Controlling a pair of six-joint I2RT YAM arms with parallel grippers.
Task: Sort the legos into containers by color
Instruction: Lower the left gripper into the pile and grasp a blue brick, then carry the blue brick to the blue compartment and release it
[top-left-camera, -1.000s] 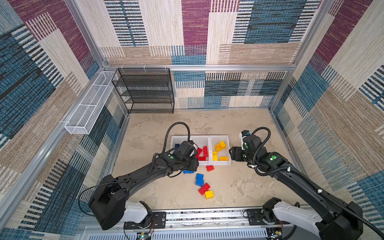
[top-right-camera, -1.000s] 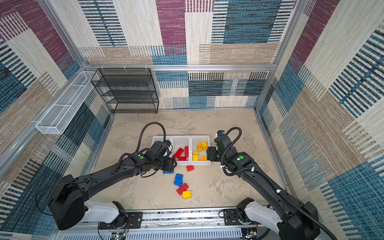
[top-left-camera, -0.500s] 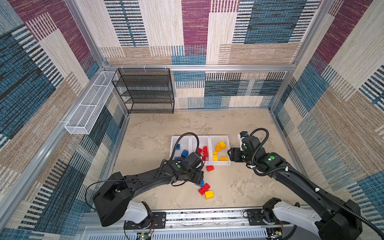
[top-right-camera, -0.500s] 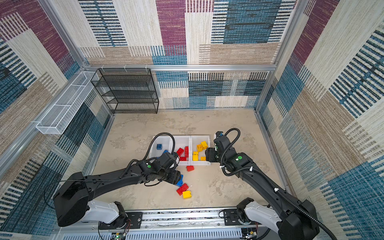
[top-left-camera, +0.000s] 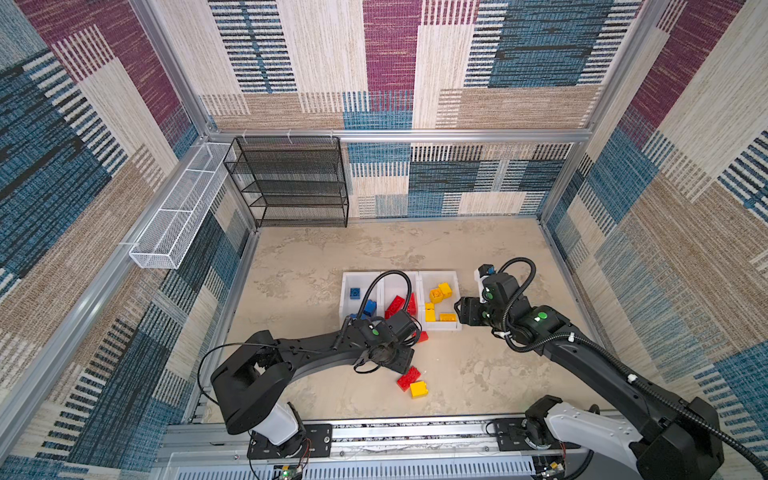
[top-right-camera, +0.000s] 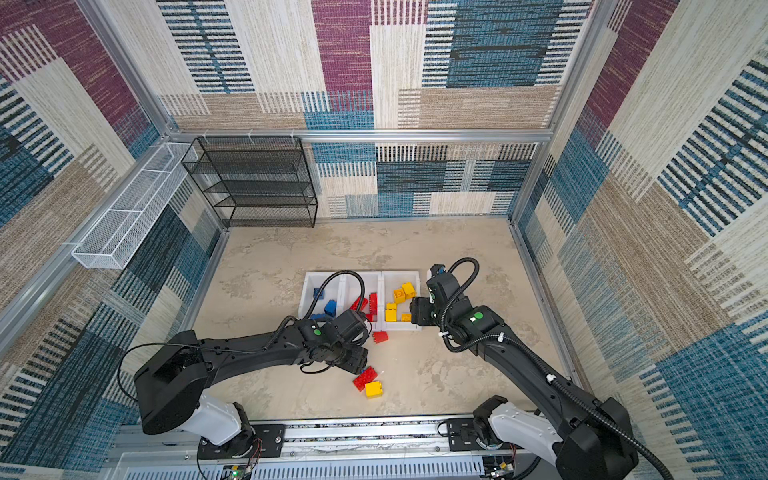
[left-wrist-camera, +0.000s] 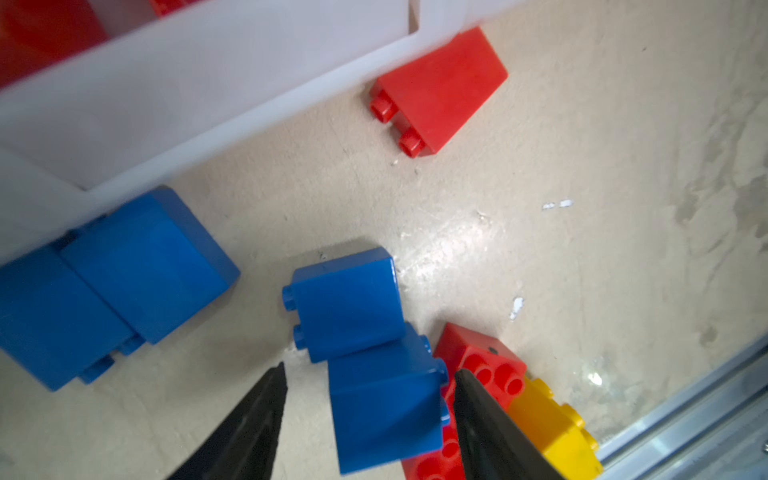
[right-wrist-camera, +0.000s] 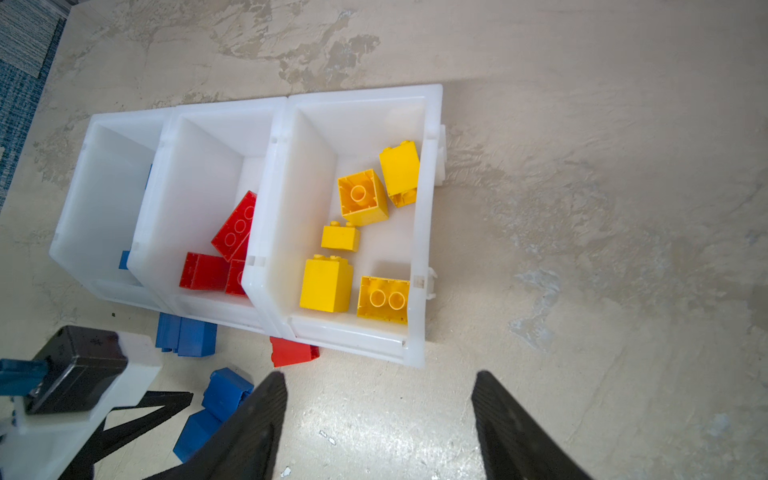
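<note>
Left wrist view showed the left claw (left-wrist-camera: 370, 370) open, its jaws straddling a blue lego (left-wrist-camera: 386, 407) that lay on the counter (left-wrist-camera: 582, 166). A gap showed on one side, so nothing was gripped yet. The blue lego lay close against a red lego (left-wrist-camera: 482, 365) and a yellow lego (left-wrist-camera: 552, 424), which likely left that jaw little room. The right claw (right-wrist-camera: 379, 376) hung open and empty near the containers (right-wrist-camera: 361, 93), probably to keep clear. Blue, red and yellow pieces each sat in their own bin.

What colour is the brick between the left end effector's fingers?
Blue. The brick lies inside the open left end effector; the left wrist view shows it best.
</note>
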